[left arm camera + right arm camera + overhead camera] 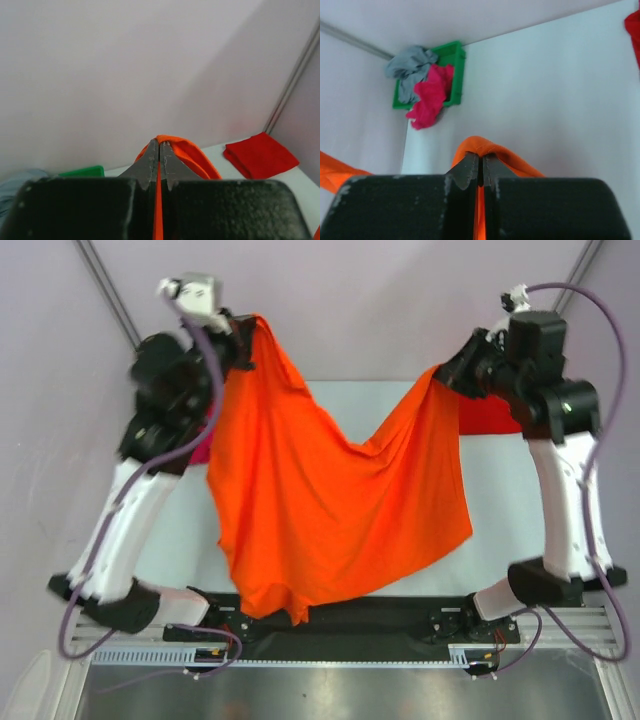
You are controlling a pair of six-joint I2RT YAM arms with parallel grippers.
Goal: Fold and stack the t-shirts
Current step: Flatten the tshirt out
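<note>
A bright orange t-shirt hangs spread in the air between both arms, above the white table. My left gripper is shut on its upper left corner; the cloth bulges past the fingertips in the left wrist view. My right gripper is shut on its upper right corner, where the cloth shows in the right wrist view. A folded red t-shirt lies on the table at the right; it also shows in the top view. A grey t-shirt and a magenta pink t-shirt lie crumpled in a green tray.
The green tray stands at the table's far left corner, its edge also showing in the left wrist view. Pale walls close in the table at back and sides. The white table shows beside the hanging shirt.
</note>
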